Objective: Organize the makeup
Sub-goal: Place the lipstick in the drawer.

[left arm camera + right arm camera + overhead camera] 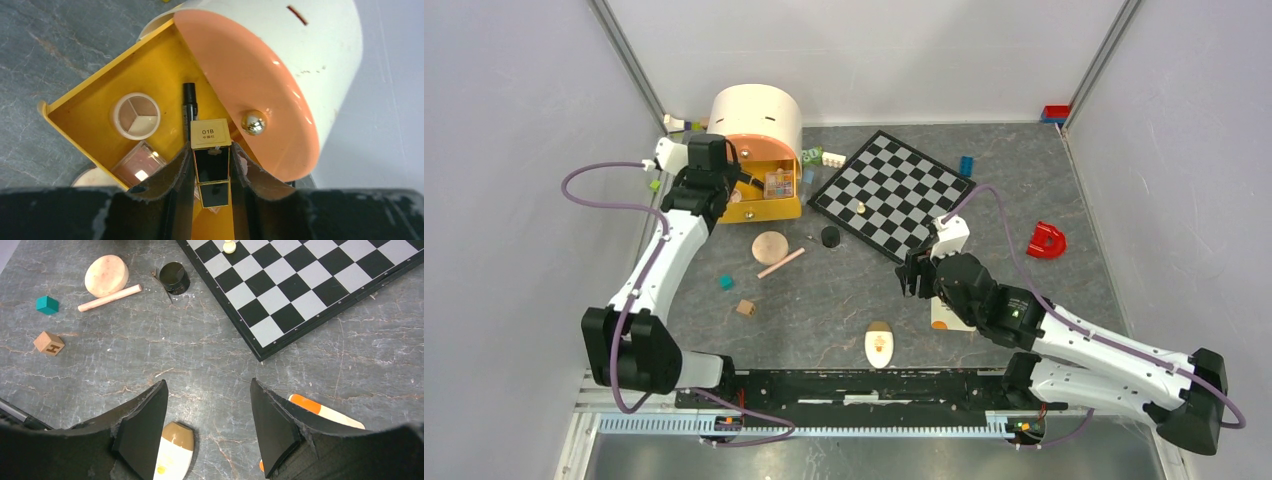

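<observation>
My left gripper is shut on a black-and-gold lipstick case, held over the yellow drawer of the white-and-peach round box. In the drawer lie a round three-part compact, a black pencil and a pink-brown blush palette. The top view shows a multicolour eyeshadow palette in there too. My right gripper hangs open above bare table. A cream oval tube lies under its left finger and a white-orange sachet under its right. A round peach compact, a pink stick and a black jar lie mid-table.
The black-and-grey chessboard sits tilted at the back, with one small pale piece on it. A red curved toy lies to the right. A teal cube and a wooden cube lie left of centre. Small bricks lie near the back wall.
</observation>
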